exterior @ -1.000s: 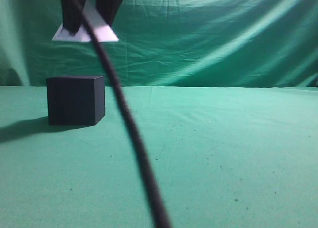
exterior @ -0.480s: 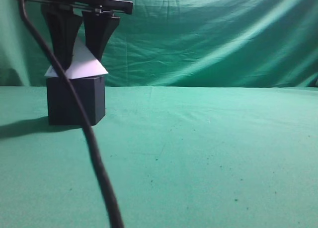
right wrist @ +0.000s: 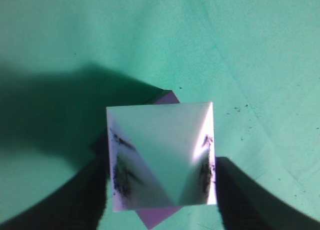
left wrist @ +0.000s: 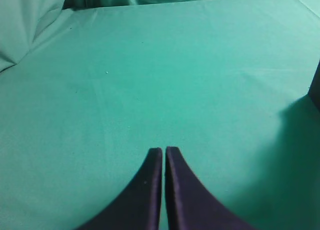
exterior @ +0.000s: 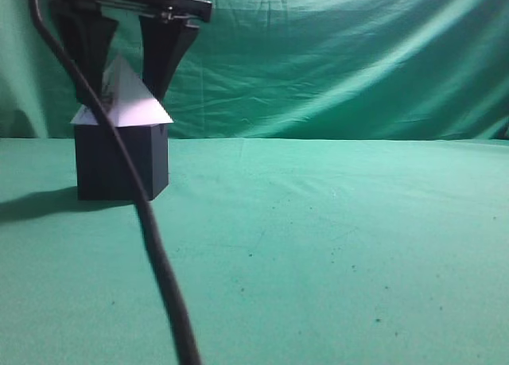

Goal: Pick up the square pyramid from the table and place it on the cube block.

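Note:
The white square pyramid [exterior: 127, 99] sits on top of the dark cube block [exterior: 119, 162] at the left of the green table [exterior: 334, 246]. My right gripper [exterior: 125, 102] has reached across to it and is open, one finger on each side of the pyramid. In the right wrist view the pyramid [right wrist: 160, 150] shows dark scribbles on two faces, and corners of the cube [right wrist: 157, 217] stick out under it, turned relative to its base. The right gripper's [right wrist: 161, 165] fingers stand just beside the pyramid's edges. My left gripper [left wrist: 164, 150] is shut and empty above bare cloth.
A black cable [exterior: 151, 230] hangs in front of the exterior camera and crosses the cube. A green cloth backdrop [exterior: 334, 63] rises behind the table. A dark edge [left wrist: 315, 89] shows at the right of the left wrist view.
The right gripper came down with the pyramid onto the cube. Its fingers have since spread apart and let go. The pyramid now rests on the cube.

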